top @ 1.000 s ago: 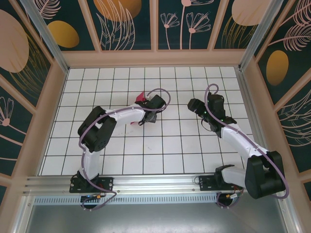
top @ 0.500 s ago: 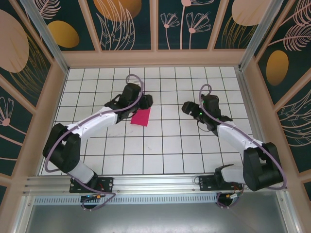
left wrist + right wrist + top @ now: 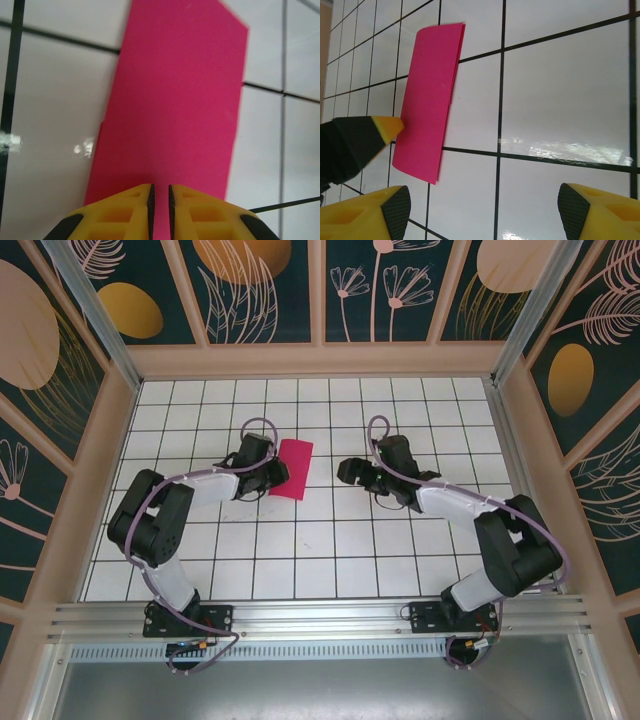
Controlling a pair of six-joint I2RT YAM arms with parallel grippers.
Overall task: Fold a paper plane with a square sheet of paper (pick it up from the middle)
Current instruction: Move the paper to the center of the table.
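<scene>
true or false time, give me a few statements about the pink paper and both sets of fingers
1. The pink paper lies as a full, unfolded square. False: it is folded into a narrow rectangle.
2. The left fingers are nearly closed at the paper's edge. True.
3. The right fingers grip the paper. False: they stand wide open, apart from it.
4. In the top view, the paper lies between the two arms' fingers. True.
</scene>
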